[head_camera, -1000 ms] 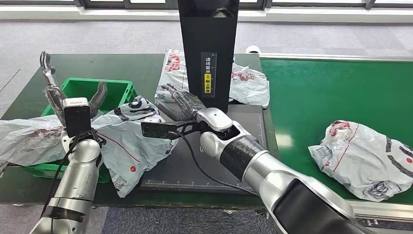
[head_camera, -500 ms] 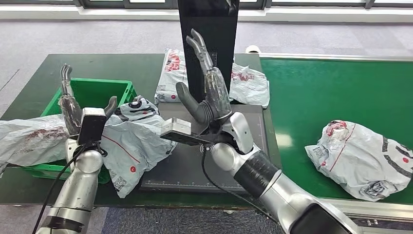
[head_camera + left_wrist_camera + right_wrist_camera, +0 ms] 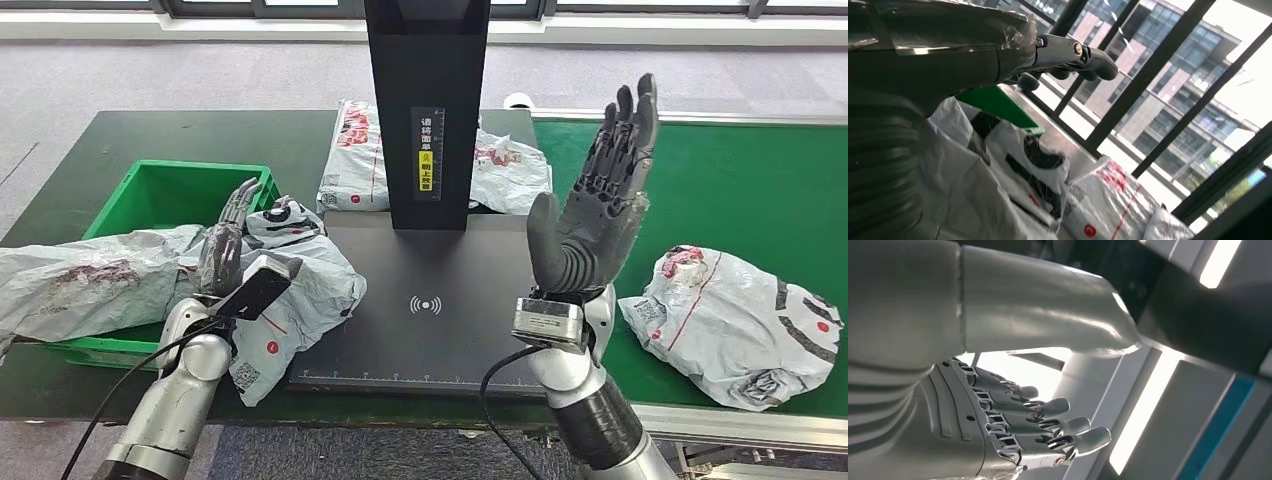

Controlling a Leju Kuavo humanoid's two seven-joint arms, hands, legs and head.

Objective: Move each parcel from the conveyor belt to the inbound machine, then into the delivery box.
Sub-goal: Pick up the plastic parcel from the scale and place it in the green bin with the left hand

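A grey parcel [image 3: 745, 325] lies on the green conveyor belt [image 3: 700, 180] at the right. My right hand [image 3: 595, 205] is raised above the belt's left edge, fingers spread upward, holding nothing; the right wrist view shows its fingers [image 3: 1048, 427] apart. A crumpled parcel [image 3: 295, 280] lies across the left edge of the inbound machine's black plate [image 3: 430, 310] and the green delivery box [image 3: 165, 190]. My left hand [image 3: 225, 245] is over that parcel with fingers extended and empty. Another parcel [image 3: 85, 285] hangs over the box's left side. In the left wrist view the parcel [image 3: 998, 165] is below the hand.
The machine's black post [image 3: 428, 110] stands at the plate's back. Two more parcels [image 3: 355, 155] [image 3: 510, 175] lie behind it on the dark green table [image 3: 200, 135]. Windows and grey floor are beyond.
My right arm swung from over the plate's left side to the right and rose, fingers up, by the belt. My left hand dropped lower onto the crumpled parcel. The belt parcel edged left.
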